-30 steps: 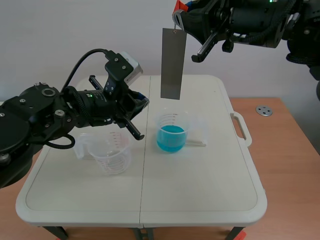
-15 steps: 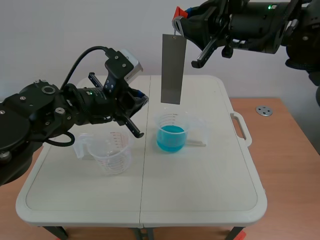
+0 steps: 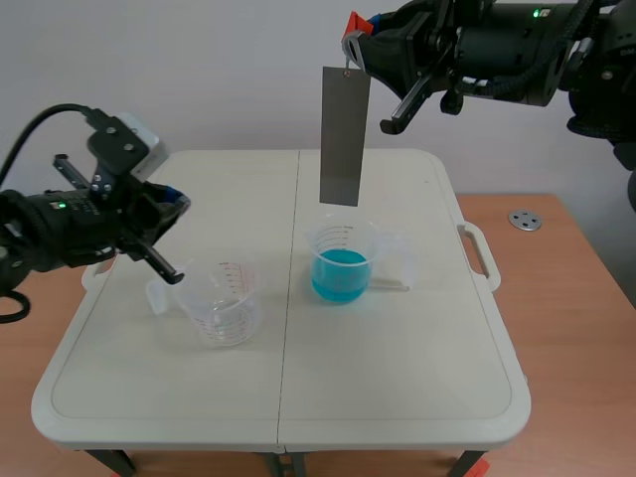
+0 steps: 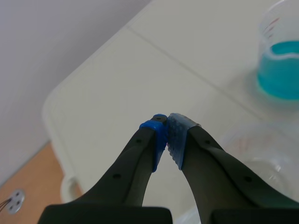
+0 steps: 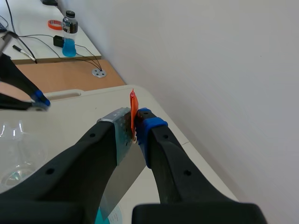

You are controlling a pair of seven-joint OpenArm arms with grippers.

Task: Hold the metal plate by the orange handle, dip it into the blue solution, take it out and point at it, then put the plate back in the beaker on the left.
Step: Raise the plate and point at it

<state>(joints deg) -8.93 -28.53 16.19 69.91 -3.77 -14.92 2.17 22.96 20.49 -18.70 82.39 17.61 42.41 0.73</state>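
- R gripper (image 5: 135,128) up high, fingers pinching orange handle (image 5: 132,103).
- Metal plate (image 3: 344,134) hanging vertical below handle, right above beaker w/ blue solution (image 3: 341,266), bottom edge clear of rim.
- L gripper (image 4: 167,133) low over table (image 3: 397,378), pads pressed together on nothing.
- Empty beaker (image 3: 224,303) just beside L gripper, left of blue one.

orange handle (image 3: 353,22) mostly buried in right gripper (image 3: 360,45), just tip poking out
right wrist view: metal plate (image 5: 120,179) mostly behind own finger, blue beaker (image 5: 111,215) only sliver
left wrist view: blue beaker cut by frame edge, empty beaker (image 4: 264,149) blurry, partly behind left gripper (image 4: 167,123)
beaker scale marks too small to read
left arm (image 3: 40,243) runs out of frame
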